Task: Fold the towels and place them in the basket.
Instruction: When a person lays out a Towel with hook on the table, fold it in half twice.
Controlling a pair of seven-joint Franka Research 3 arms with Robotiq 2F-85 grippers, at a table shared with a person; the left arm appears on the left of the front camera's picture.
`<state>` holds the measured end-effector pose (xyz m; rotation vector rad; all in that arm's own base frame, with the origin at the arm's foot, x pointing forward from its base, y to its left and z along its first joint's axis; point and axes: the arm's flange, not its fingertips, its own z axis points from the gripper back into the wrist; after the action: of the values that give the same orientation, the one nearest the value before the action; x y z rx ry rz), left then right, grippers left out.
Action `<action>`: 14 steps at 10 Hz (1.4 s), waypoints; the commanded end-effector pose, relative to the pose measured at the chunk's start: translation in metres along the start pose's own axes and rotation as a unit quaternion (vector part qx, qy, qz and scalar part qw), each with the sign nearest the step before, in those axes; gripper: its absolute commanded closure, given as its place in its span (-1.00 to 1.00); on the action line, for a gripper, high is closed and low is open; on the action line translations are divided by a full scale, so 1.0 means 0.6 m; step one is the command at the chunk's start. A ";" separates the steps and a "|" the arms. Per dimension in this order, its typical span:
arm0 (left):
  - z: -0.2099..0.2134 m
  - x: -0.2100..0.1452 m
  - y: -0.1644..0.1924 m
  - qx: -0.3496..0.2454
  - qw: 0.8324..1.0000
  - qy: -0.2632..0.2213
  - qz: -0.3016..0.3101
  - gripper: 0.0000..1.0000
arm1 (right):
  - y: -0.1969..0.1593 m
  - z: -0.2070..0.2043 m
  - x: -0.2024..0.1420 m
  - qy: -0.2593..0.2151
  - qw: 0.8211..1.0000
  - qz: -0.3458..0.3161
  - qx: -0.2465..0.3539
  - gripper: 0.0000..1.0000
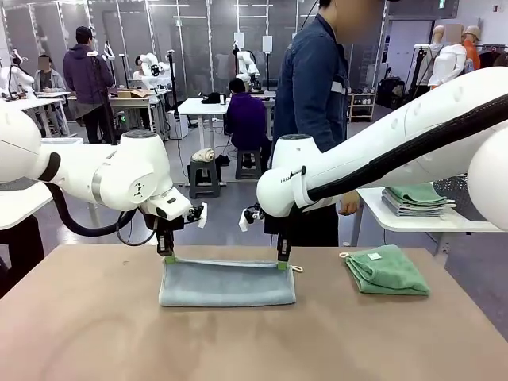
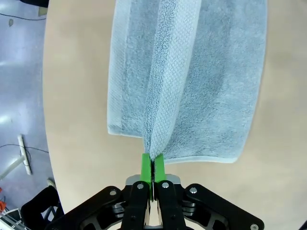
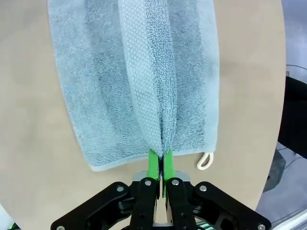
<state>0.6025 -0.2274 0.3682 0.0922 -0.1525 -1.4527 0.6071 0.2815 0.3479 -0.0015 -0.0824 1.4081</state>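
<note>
Table (image 1: 79, 333) bears blue-grey towel (image 1: 226, 283), left fingers (image 2: 146, 167) and right fingers (image 3: 153, 165) pinching.

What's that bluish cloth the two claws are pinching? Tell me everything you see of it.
The pale blue-grey towel is soft terry cloth, with a small white loop at one corner. It lies in the middle of the tan table. The left claw and the right claw are each shut on one end, pinching up a ridge between them. Cloth falls away on both sides onto the wood.
</note>
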 end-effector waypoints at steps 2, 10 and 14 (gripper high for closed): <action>-0.004 0.014 0.044 -0.010 1.000 -0.001 -0.023 0.94 | -0.030 0.010 -0.009 0.017 0.999 -0.032 -0.012 0.90; -0.026 0.034 0.061 0.003 1.000 0.011 -0.023 0.54 | -0.045 0.008 -0.029 -0.002 0.999 -0.032 -0.020 0.50; 0.023 0.034 0.042 0.019 1.000 0.015 -0.014 0.09 | -0.038 0.040 -0.039 -0.023 0.999 -0.029 -0.034 0.03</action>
<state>0.6409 -0.2453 0.3769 0.1548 -0.1591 -1.5023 0.6330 0.2591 0.3621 -0.0340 -0.1543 1.3369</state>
